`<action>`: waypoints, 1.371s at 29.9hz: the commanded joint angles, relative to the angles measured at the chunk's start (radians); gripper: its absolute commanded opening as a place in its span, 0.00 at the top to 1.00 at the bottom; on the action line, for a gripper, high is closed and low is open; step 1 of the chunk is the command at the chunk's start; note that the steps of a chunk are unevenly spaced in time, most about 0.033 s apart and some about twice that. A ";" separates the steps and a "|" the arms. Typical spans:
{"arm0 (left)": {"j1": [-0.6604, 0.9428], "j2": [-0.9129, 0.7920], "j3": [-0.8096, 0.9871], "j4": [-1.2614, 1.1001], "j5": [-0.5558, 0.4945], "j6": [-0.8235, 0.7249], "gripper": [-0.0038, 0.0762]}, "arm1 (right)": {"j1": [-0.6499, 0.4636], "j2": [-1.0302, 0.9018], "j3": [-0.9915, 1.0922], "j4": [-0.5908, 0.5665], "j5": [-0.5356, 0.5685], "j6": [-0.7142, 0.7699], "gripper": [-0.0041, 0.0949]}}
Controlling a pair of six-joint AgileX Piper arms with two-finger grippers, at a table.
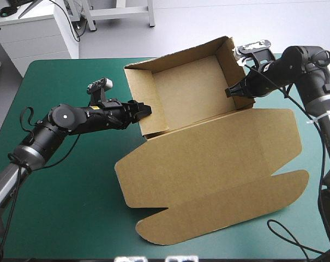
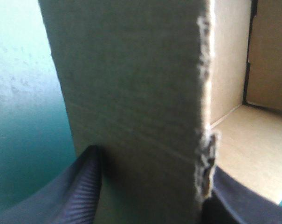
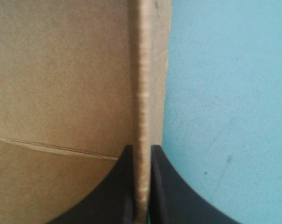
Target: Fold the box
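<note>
The brown box [image 1: 208, 164] stands as an open tray [image 1: 186, 93] toward the far middle of the table, its lid [image 1: 219, 185] lying flat toward the near edge. My left gripper [image 1: 144, 109] is at the tray's left wall. In the left wrist view [image 2: 150, 186] one black finger [image 2: 85, 186] is outside that wall [image 2: 131, 93] and the other is inside, not yet shut on it. My right gripper [image 1: 230, 91] is shut on the tray's right wall, whose thin edge [image 3: 141, 93] runs straight between its fingers [image 3: 141, 186].
The teal-green cover [image 1: 61, 207] shows to the left of the box and along its near left side. A white cabinet [image 1: 39, 33] stands beyond the table's far left corner. The lid's rounded flaps [image 1: 170, 224] reach close to the near edge.
</note>
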 commanded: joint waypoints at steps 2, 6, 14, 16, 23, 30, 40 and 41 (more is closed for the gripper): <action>-0.008 -0.038 -0.033 -0.032 -0.067 -0.012 0.53 | 0.008 -0.043 -0.038 0.045 -0.042 0.005 0.97; -0.008 -0.038 -0.033 -0.033 -0.065 -0.012 0.53 | 0.035 -0.043 -0.038 0.037 -0.049 0.005 0.97; -0.008 -0.038 -0.033 -0.139 -0.026 -0.005 0.53 | 0.084 -0.043 -0.038 -0.040 -0.071 0.033 0.97; -0.008 -0.038 -0.033 -0.176 -0.028 -0.003 0.53 | 0.084 -0.043 -0.038 -0.040 -0.071 0.033 0.97; -0.008 -0.034 -0.035 -0.173 -0.057 0.037 0.53 | 0.084 -0.043 -0.038 -0.040 -0.069 0.040 0.97; -0.034 -0.034 -0.132 0.022 0.047 -0.085 0.53 | 0.084 -0.043 -0.038 -0.040 -0.068 0.048 0.97; -0.217 -0.034 -0.287 0.797 0.159 -0.725 0.53 | 0.089 -0.043 -0.038 -0.048 -0.065 0.067 0.97; -0.233 -0.034 -0.287 0.824 0.154 -0.765 0.53 | 0.089 -0.043 -0.038 -0.048 -0.063 0.068 0.97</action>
